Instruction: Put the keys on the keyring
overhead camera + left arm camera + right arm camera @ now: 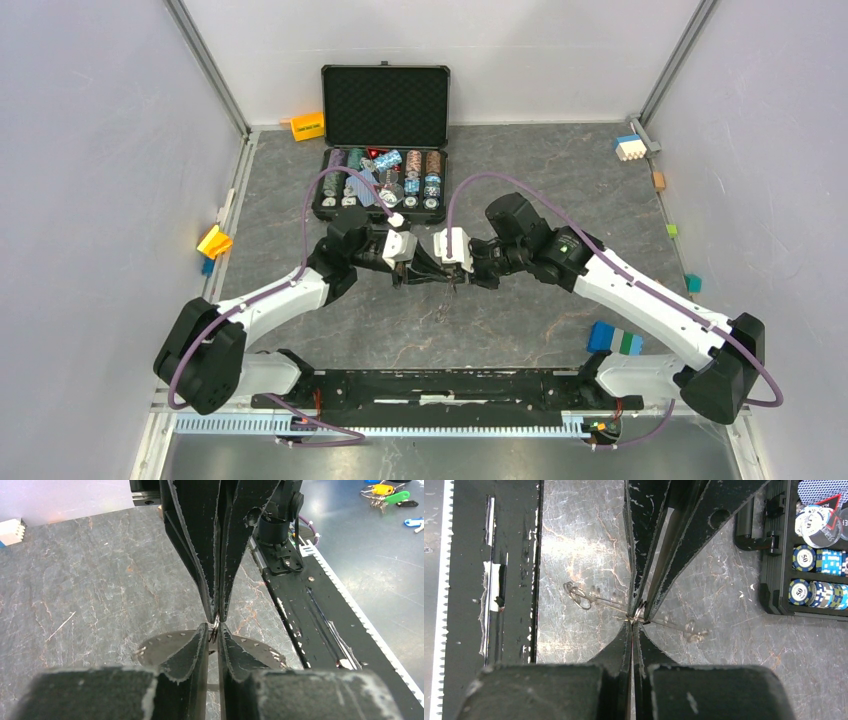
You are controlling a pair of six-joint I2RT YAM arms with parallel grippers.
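Observation:
My two grippers meet tip to tip over the middle of the table, the left gripper (408,275) facing the right gripper (455,278). In the left wrist view the keyring (165,644), flat and grey, spreads out on both sides under my left gripper (215,626). Its jaws are nearly closed on the keyring's far rim, where a thin silver wire loop (215,631) sits. The right gripper (634,624) is shut, its tips pinching that wire loop (639,613). From the right wrist the keyring (609,606) shows edge-on, off the table. The keys are in view.
An open black case (385,150) of poker chips stands behind the grippers. The black base rail (430,385) runs along the near edge. Coloured blocks lie around: orange (307,126), yellow (214,242), blue (612,338). A bunch of coloured tags (387,492) lies beyond the rail.

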